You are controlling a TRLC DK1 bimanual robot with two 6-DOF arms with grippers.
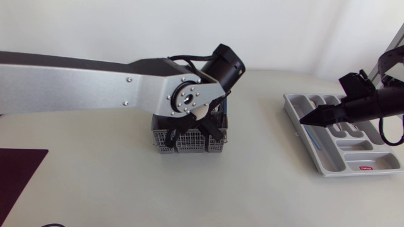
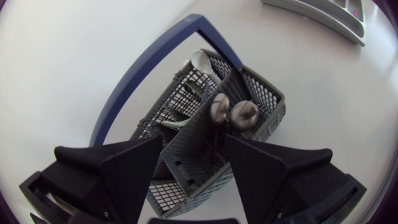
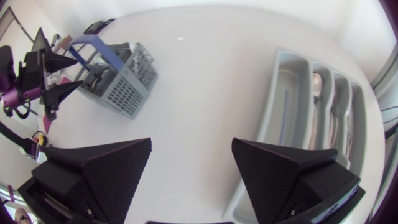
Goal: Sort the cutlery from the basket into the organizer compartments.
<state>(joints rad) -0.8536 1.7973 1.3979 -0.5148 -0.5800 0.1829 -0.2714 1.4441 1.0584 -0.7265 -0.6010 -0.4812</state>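
Note:
The grey mesh cutlery basket (image 1: 189, 146) stands at mid-table with its blue handle (image 2: 143, 68) upright. My left gripper (image 1: 192, 135) hangs open just over the basket (image 2: 261, 93), one finger to each side of its middle divider. Two metal handle ends (image 2: 231, 112) and a white spoon (image 2: 202, 60) stick up inside. My right gripper (image 1: 306, 119) is open and empty above the left edge of the grey organizer (image 1: 314, 157). A thin blue piece (image 3: 285, 106) lies in the organizer's long compartment, and metal cutlery (image 3: 317, 84) lies in the shorter ones.
A dark red mat (image 1: 16, 173) lies at the table's front left corner. Bare white tabletop (image 1: 265, 157) stretches between the basket and the organizer. My left arm's thick silver link (image 1: 82, 85) spans the table's left half.

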